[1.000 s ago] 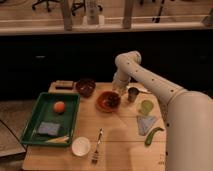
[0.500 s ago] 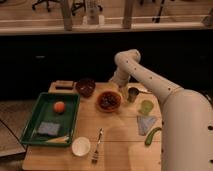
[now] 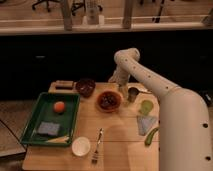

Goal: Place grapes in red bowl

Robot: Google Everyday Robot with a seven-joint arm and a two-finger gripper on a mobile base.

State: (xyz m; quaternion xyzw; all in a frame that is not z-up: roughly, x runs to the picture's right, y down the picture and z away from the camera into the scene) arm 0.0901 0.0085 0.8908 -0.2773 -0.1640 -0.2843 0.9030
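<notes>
The red bowl (image 3: 117,104) stands in the middle of the wooden table. A dark lumpy bunch, the grapes (image 3: 107,100), lies inside it. My gripper (image 3: 119,83) hangs just above and behind the bowl's right rim, at the end of the white arm that bends down from the right. It does not touch the grapes.
A maroon bowl (image 3: 85,86) stands left of the red bowl. A metal cup (image 3: 133,94), a green cup (image 3: 146,106), a blue cloth (image 3: 144,124) and a green item (image 3: 151,136) are at the right. A green tray (image 3: 33,118) holds an orange (image 3: 59,106) and a sponge (image 3: 48,128). A white bowl (image 3: 80,146) and a fork (image 3: 96,147) lie in front.
The gripper has stayed in about the same place by the red bowl. The grapes stay in the bowl.
</notes>
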